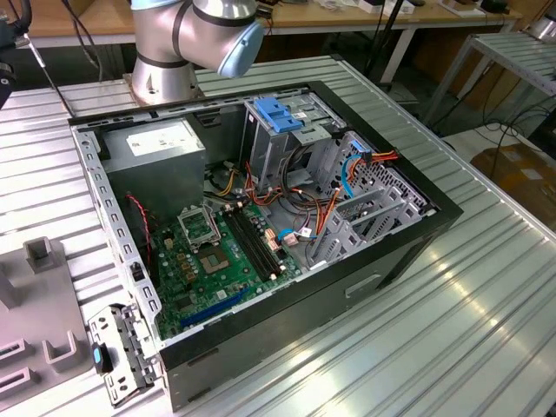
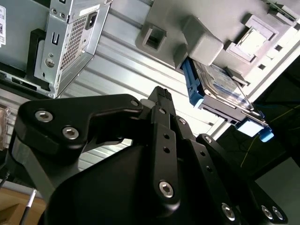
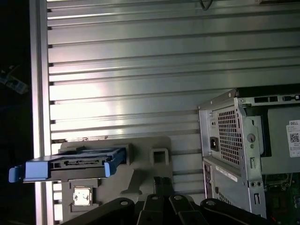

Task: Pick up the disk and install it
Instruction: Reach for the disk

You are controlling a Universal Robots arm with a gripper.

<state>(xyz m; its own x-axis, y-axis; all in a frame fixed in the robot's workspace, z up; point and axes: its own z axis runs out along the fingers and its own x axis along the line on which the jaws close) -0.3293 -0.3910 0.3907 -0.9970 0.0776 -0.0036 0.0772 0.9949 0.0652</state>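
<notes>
The disk (image 2: 220, 82) is a silver drive with a printed label and blue rails. It rests on a grey moulded fixture (image 2: 201, 42) on the ribbed metal table. In the first wrist view the disk (image 3: 75, 165) is seen edge-on, its blue rails sticking out past the fixture (image 3: 140, 164). My gripper (image 2: 161, 93) hangs above the table, a short way from the fixture and apart from the disk. Its black fingertips (image 3: 161, 182) are together, shut on nothing.
An open computer case (image 1: 408, 252) lies on the table, with a motherboard (image 1: 217, 261), a grey drive cage (image 1: 287, 161) topped by a blue bracket (image 1: 278, 113), and a power-supply box (image 1: 161, 143). The fixture (image 1: 43, 304) is at the exterior view's left. The arm's base (image 1: 165, 52) stands behind the case.
</notes>
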